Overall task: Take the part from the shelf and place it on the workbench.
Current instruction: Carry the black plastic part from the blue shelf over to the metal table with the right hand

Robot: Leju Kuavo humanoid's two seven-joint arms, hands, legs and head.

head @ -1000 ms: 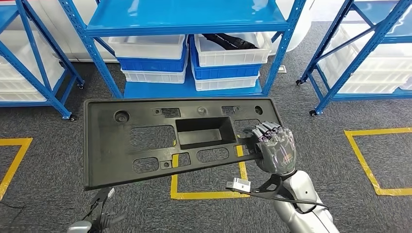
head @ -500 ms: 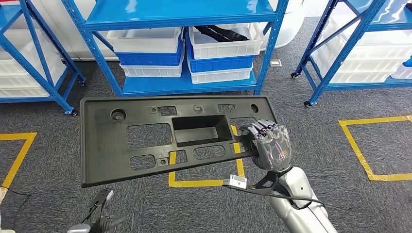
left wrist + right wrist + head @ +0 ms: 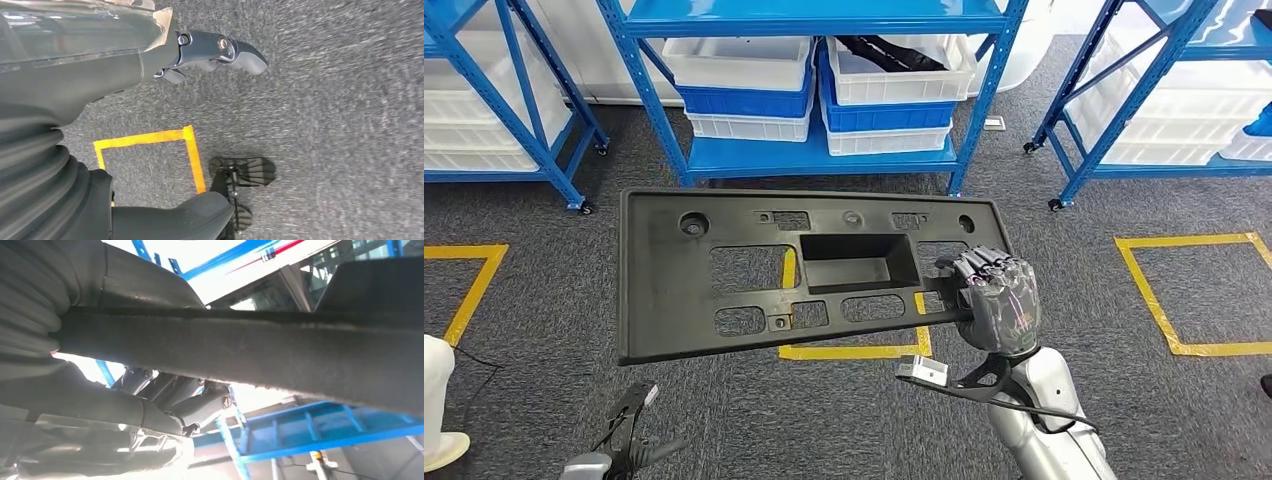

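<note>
The part (image 3: 724, 280) is a long black plastic panel with a sunken rectangular pocket and several cut-outs. It hangs level in front of me above the grey carpet. My right hand (image 3: 996, 300) grips its right end, fingers curled over the top face. In the right wrist view the panel's edge (image 3: 250, 350) crosses the picture, with dark fingers (image 3: 175, 395) wrapped beneath it. My left hand (image 3: 210, 50) hangs over the floor with nothing in it, its fingers stretched out.
A blue shelf rack (image 3: 814, 160) stands straight ahead, with stacked white and blue bins (image 3: 894, 90) on its low shelf. More blue racks stand at left (image 3: 514, 100) and right (image 3: 1124, 90). Yellow tape squares (image 3: 1184, 300) mark the carpet. A white object (image 3: 436, 400) sits at the left edge.
The whole picture has shifted, so the camera has moved; racks and floor marks sit differently. The panel stays in my right hand's grip. A white object has come into view at lower left.
</note>
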